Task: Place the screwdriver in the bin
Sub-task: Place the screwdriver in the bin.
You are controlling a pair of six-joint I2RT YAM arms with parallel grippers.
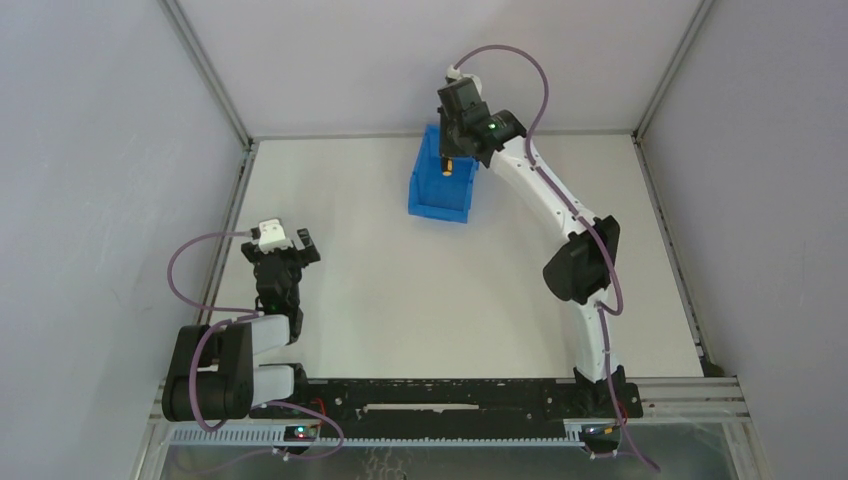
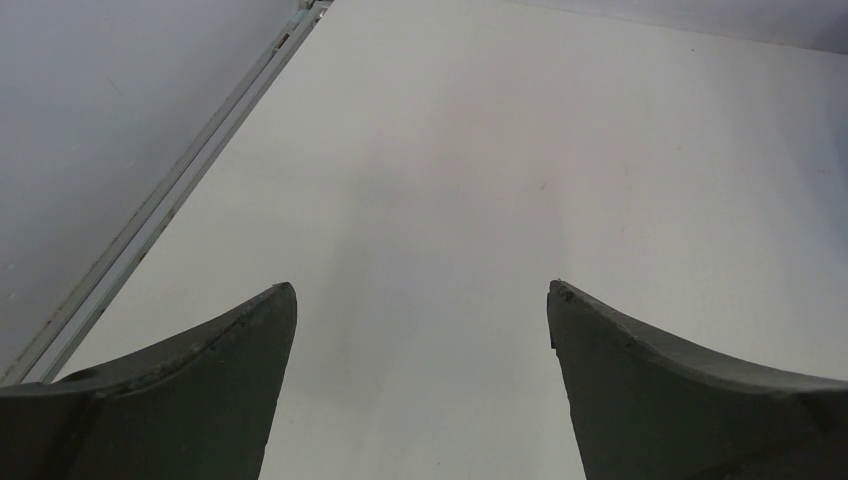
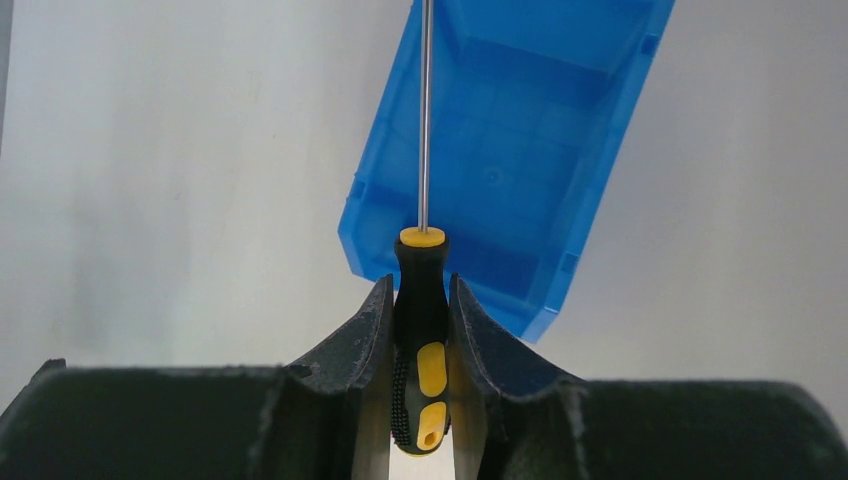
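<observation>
Closest to the lens, the right gripper [image 3: 420,282] has its jaws shut tight on the black and yellow handle of the screwdriver [image 3: 421,262]. Its thin grey shaft points away over the open inside of the blue bin [image 3: 520,150]; the tip is out of view. The left gripper [image 2: 421,288] hovers over the white table [image 2: 450,150], well apart from the bin, with jaws wide and nothing between them.

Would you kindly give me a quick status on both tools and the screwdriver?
Right tool shut on screwdriver handle, shaft out over the blue bin. Left tool open, holding nothing. Nothing seen blocking the bin.
</observation>
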